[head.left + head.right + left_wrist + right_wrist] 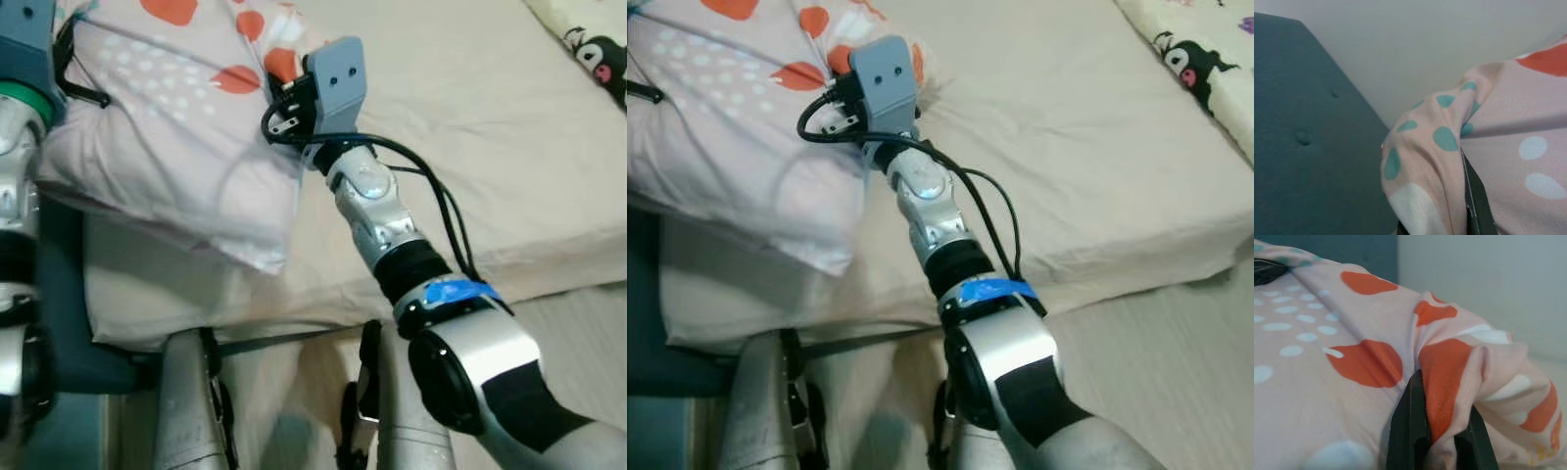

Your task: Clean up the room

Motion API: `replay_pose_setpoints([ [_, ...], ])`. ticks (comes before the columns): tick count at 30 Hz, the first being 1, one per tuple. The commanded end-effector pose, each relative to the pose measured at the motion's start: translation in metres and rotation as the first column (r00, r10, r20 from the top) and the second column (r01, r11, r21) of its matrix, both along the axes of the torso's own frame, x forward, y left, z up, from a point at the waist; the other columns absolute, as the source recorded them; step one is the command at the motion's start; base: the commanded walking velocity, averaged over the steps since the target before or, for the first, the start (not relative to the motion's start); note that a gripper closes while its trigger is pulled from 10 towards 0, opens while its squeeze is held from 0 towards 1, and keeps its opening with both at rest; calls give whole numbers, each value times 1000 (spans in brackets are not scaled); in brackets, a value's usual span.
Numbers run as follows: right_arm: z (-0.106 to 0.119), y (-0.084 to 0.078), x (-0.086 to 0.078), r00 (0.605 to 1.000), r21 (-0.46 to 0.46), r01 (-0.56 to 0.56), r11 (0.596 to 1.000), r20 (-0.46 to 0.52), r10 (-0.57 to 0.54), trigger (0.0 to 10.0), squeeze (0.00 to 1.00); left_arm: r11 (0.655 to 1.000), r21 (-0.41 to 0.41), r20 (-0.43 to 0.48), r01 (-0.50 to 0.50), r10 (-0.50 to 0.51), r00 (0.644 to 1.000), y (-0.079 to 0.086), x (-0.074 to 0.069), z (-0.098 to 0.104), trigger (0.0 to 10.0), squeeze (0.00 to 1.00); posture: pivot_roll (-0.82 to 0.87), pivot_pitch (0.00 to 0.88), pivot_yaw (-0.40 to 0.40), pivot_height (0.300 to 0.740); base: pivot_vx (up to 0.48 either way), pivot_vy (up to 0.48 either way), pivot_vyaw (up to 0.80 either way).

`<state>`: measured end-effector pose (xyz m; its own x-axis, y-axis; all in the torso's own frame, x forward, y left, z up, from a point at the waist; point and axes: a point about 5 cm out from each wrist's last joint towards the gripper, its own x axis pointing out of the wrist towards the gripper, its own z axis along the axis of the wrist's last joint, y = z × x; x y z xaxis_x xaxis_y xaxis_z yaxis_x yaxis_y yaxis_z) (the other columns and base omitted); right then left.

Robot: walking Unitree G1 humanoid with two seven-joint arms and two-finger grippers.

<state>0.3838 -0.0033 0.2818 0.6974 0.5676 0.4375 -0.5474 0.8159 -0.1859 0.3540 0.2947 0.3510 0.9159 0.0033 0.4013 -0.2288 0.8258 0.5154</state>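
Note:
A pink pillow (176, 127) with orange, white and teal spots lies at the left end of the bed, its lower corner hanging over the mattress edge. My right gripper (1442, 433) is shut on a bunched orange-spotted part of the pillow's right edge; its black fingers (1410, 426) pinch the fabric from both sides. My right arm (382, 215) reaches up across the sheet to that edge. My left gripper (1449, 215) is shut on the pillow's opposite, teal-spotted edge (1425, 152), with one black finger (1476, 196) showing beside the fold. My left arm (18, 147) runs up the left edge.
The beige-sheeted mattress (470, 147) spreads to the right of the pillow. A cartoon-print blanket (593, 49) lies at the far right. A teal padded frame (59, 294) stands at the left, against a pale wall (1425, 49). My legs (196, 401) stand by the bed's near edge, light floor (1176, 352) to the right.

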Motion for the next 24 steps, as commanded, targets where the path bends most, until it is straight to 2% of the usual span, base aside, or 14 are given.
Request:
replay_pose_setpoints([
  [1,-37,-4,2,992,-49,-4,999,-124,-2,10000,0,976,42,43,-214,212,976,34,-21,15,10000,0,83,253,-24,539,0,0,0],
  [2,-37,-4,2,992,-49,-4,999,-124,-2,10000,0,976,42,43,-214,212,976,34,-21,15,10000,0,83,253,-24,539,0,0,0],
  [4,-77,-7,1,965,-152,1,988,-257,-41,10000,0,949,51,8,-310,310,951,45,-29,4,10000,0,92,254,-28,539,0,0,0],
  [6,-77,-7,1,965,-152,1,988,-257,-41,10000,0,949,51,8,-310,310,951,45,-29,4,10000,0,92,254,-28,539,0,0,0],
  [11,-115,-23,-2,933,-265,59,962,-329,-148,10000,0,961,54,-106,-273,277,955,37,-32,-42,10000,0,96,253,-33,539,0,0,0],
  [13,-161,-55,-9,854,-402,143,904,-412,-318,10000,0,988,24,-271,-155,156,950,10,-43,-113,10000,0,90,254,-43,539,0,0,0],
  [14,-161,-55,-9,854,-402,143,904,-412,-318,10000,0,988,24,-271,-155,156,950,10,-43,-113,10000,0,90,254,-43,539,0,0,0],
  [15,-176,-67,-12,813,-437,167,884,-446,-374,10000,0,994,14,-327,-105,104,939,-1,-50,-134,10000,0,89,255,-43,539,0,0,0],
  [16,-176,-67,-12,813,-437,167,884,-446,-374,10000,0,994,14,-327,-105,104,939,-1,-50,-134,10000,0,89,255,-43,539,0,0,0],
  [18,-192,-85,-16,729,-413,220,884,-532,-430,10000,0,992,-47,-408,114,-123,905,-30,-59,-150,10000,0,88,255,-46,539,0,0,0],
  [19,-194,-89,-17,711,-396,239,887,-551,-437,10000,0,956,-78,-457,283,-286,842,-48,-68,-152,10000,0,90,255,-47,539,0,0,0],
  [21,-194,-89,-17,711,-396,239,887,-551,-437,10000,0,956,-78,-457,283,-286,842,-48,-68,-152,10000,0,90,255,-47,539,0,0,0],
  [22,-192,-90,-15,709,-377,249,892,-556,-433,10000,0,913,-54,-501,404,-374,780,-60,-77,-152,10000,0,93,256,-47,539,0,0,0],
  [24,-192,-90,-15,709,-377,249,892,-556,-433,10000,0,913,-54,-501,404,-374,780,-60,-77,-152,10000,0,93,256,-47,539,0,0,0],
])
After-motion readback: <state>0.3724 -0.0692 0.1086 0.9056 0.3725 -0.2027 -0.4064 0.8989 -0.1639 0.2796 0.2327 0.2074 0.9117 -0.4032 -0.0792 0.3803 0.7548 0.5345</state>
